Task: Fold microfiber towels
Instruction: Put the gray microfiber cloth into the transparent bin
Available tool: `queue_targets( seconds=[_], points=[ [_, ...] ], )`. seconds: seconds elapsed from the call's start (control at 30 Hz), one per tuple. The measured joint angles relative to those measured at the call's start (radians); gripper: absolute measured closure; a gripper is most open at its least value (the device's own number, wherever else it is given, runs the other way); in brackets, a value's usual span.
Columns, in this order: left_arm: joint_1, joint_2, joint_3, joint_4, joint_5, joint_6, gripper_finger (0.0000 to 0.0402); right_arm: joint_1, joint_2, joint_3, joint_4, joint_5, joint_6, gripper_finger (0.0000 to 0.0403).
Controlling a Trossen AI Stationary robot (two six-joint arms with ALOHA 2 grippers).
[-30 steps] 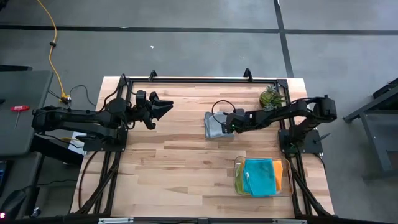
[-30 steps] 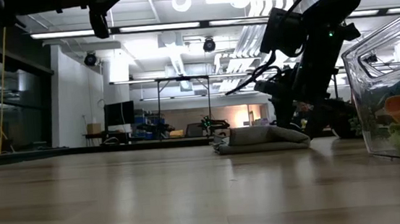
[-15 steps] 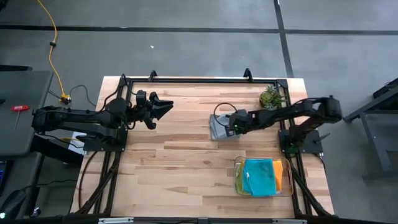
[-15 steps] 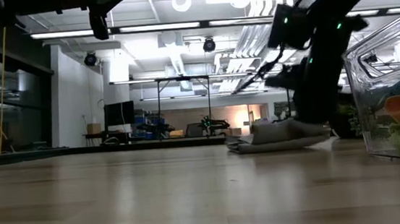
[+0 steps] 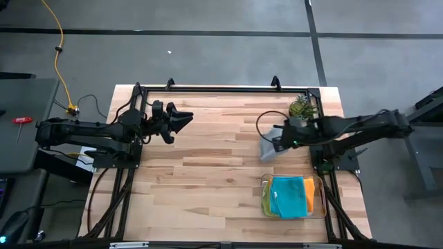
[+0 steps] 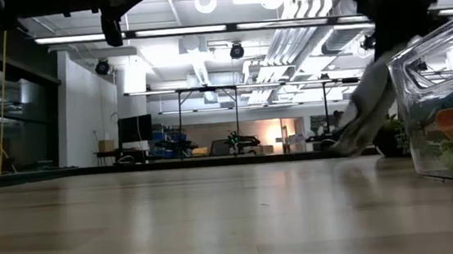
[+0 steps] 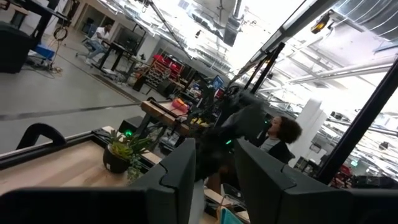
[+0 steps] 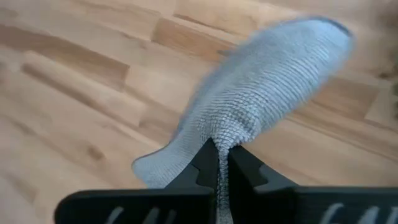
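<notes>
We see the grey towel (image 5: 270, 146) hanging lengthwise from our right gripper (image 5: 282, 142), its free end trailing beyond the tips above the table (image 5: 201, 180). The arm angles steeply downward, fingers (image 8: 205, 167) pinched on the cloth. The left gripper (image 5: 181, 119) waits, slightly parted.

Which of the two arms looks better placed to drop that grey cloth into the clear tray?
The right: its end effector already pinches the grey towel just beside the tray. The left end effector waits across the table.

a ribbed grey towel (image 8: 261, 87) is seen over pale banded wood (image 5: 201, 166), with teal (image 5: 287, 196) and orange (image 5: 309, 195) cloths folded.
</notes>
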Motion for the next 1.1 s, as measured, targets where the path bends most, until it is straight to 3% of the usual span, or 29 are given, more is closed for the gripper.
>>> queue_targets(
  seconds=[0.23,0.47,0.8,1.1],
  points=[
    [0.0,0.0,0.0,-0.001,-0.03,0.0,0.03,0.114,0.013,0.305,-0.251,0.006,0.003,0.0402],
    [0.0,0.0,0.0,-0.001,-0.03,-0.001,0.03,0.303,0.017,0.483,-0.323,-0.02,0.096,0.0403],
    [0.0,0.0,0.0,-0.005,-0.03,0.0,0.03,0.576,0.076,0.507,-0.28,-0.042,0.312,0.0403],
    [0.0,0.0,0.0,-0.009,-0.038,0.0,0.03,0.699,0.151,0.507,-0.212,0.014,0.447,0.0403]
  ],
)
